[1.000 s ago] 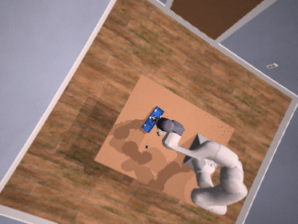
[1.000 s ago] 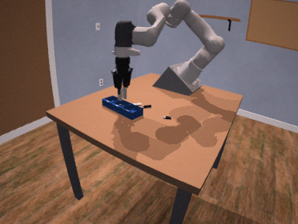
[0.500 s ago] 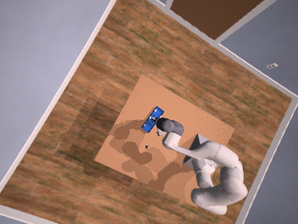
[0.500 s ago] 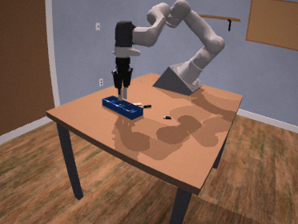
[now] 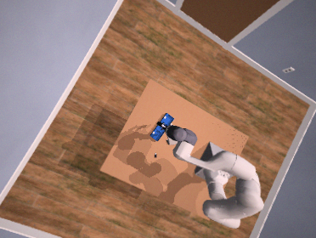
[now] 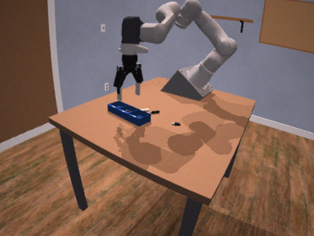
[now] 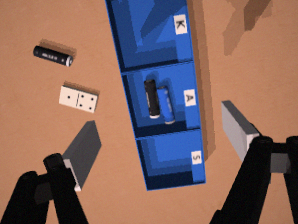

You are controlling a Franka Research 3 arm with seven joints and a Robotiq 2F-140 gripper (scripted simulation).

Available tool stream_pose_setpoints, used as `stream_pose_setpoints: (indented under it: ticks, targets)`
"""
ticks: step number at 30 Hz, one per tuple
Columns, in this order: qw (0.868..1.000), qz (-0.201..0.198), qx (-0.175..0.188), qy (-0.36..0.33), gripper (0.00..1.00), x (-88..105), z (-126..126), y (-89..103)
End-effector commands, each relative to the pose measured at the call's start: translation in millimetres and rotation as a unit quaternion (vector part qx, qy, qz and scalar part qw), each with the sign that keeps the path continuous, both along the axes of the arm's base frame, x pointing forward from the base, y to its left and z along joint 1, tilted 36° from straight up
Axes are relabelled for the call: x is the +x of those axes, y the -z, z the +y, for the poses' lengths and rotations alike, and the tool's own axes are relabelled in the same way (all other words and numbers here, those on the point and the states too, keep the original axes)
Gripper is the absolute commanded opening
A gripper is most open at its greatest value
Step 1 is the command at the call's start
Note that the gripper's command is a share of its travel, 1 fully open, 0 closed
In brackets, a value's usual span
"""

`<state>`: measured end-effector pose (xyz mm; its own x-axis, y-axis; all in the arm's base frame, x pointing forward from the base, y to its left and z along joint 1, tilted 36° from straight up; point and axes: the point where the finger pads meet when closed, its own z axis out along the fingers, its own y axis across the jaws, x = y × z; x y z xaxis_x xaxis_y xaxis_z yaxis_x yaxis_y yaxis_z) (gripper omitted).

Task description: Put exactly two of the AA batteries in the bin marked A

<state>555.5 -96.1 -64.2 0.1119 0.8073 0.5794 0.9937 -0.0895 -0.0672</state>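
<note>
I'm looking into a plain, sparsely furnished room, more office or test room than kitchen or workshop. Under the pincer (image 6: 127, 89) stands a simple wooden table (image 6: 203, 185) on dark legs, on a wood plank floor (image 6: 274, 177). Behind it are blue-grey walls (image 6: 84, 42) with a socket (image 6: 106, 86) and switch (image 6: 103, 28), a cork board (image 6: 287, 25), a wall shelf (image 6: 232, 19), and a brown door (image 6: 21, 63) off to its side.
</note>
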Motion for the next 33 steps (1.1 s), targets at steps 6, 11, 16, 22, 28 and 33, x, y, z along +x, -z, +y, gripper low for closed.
stream_pose_setpoints:
  ticks: [6,11,16,22,28,33]
  targets:
    - [1.0,0.004,0.0,-0.004,1.0,-2.7,-20,-27.0]
    - [1.0,0.004,0.0,-0.004,1.0,-2.4,-31,-43.3]
    - [1.0,0.004,0.0,-0.004,1.0,-2.3,-38,-53.0]
    - [1.0,0.004,0.0,-0.004,1.0,-2.0,-52,-72.5]
    - [1.0,0.004,0.0,-0.004,1.0,-1.8,-58,-80.6]
    - [1.0,0.004,0.0,-0.004,1.0,-1.8,-58,-80.6]
